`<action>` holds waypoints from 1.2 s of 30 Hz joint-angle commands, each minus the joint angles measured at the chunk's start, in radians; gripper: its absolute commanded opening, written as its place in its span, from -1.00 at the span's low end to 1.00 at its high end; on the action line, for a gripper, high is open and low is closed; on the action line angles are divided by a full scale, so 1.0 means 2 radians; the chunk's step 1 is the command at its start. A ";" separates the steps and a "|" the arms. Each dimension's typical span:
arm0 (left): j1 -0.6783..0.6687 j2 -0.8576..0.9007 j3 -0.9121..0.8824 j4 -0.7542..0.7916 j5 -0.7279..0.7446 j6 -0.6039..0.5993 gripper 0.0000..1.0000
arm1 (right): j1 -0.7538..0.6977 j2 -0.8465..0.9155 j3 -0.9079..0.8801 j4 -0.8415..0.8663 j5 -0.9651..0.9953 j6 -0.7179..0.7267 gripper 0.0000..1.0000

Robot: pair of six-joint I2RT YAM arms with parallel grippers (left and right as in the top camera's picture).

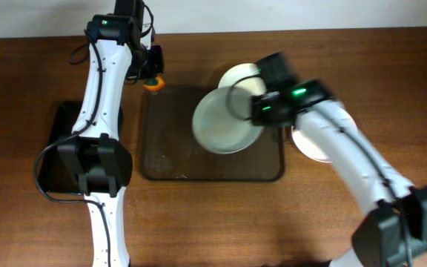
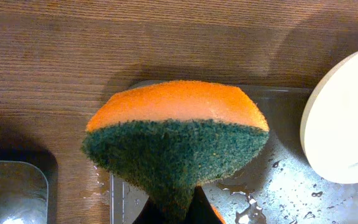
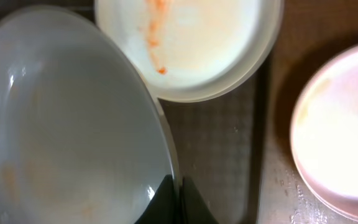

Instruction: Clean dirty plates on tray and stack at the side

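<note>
My right gripper [image 1: 256,111] is shut on the rim of a pale plate [image 1: 221,122] and holds it tilted over the dark brown tray [image 1: 170,159]; in the right wrist view my right gripper [image 3: 178,190] pinches that plate [image 3: 61,124]. A second plate [image 1: 237,76] with an orange smear lies at the tray's back right edge, and it also shows in the right wrist view [image 3: 191,43]. A third plate [image 1: 308,144] rests on the table right of the tray. My left gripper [image 1: 153,76] is shut on an orange and green sponge [image 2: 176,137] above the tray's back left corner.
A smaller glossy black tray [image 1: 54,159] lies at the left under the left arm. The dark brown tray is wet with drops in the left wrist view [image 2: 291,193]. Wooden table surrounds both trays.
</note>
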 commanded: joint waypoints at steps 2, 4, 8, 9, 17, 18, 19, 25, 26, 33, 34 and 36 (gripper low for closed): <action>0.000 -0.005 0.000 -0.001 -0.018 -0.006 -1.00 | -0.215 -0.033 0.002 -0.085 -0.067 -0.025 -0.92; 0.000 -0.005 0.000 -0.001 -0.018 -0.006 -1.00 | -0.283 -0.018 -0.006 -0.112 -0.054 -0.035 -0.91; 0.000 -0.005 0.000 -0.002 -0.018 -0.006 -1.00 | -0.367 0.000 -0.078 -0.071 -0.041 -0.035 -0.91; 0.000 -0.005 0.000 -0.002 -0.018 -0.006 -1.00 | -0.369 0.001 -0.094 -0.049 -0.041 -0.035 -0.92; 0.000 -0.005 0.000 0.000 -0.018 -0.006 -1.00 | -0.288 0.002 -0.098 0.065 -0.166 -0.113 0.47; 0.000 -0.005 0.000 0.001 -0.018 -0.006 -1.00 | -0.253 0.002 -0.070 0.074 -0.176 -0.094 0.38; 0.000 -0.005 0.000 0.001 -0.018 -0.006 -1.00 | -0.223 0.002 -0.069 0.098 -0.175 -0.057 0.25; 0.000 -0.005 0.000 -0.003 -0.018 -0.006 -1.00 | -0.053 0.101 -0.069 0.226 0.010 0.168 -0.12; 0.000 -0.005 0.000 -0.003 -0.018 -0.006 -1.00 | -0.045 0.121 -0.069 0.237 0.010 0.177 -0.21; 0.000 -0.005 0.000 -0.004 -0.018 -0.006 -1.00 | -0.044 0.167 -0.069 0.208 -0.037 0.175 -0.36; 0.000 -0.005 0.000 -0.004 -0.018 -0.006 -1.00 | -0.039 0.167 -0.069 0.173 -0.072 0.161 -0.47; 0.000 -0.005 0.000 -0.004 -0.018 -0.006 -1.00 | -0.026 0.167 -0.069 0.132 -0.093 0.158 -0.56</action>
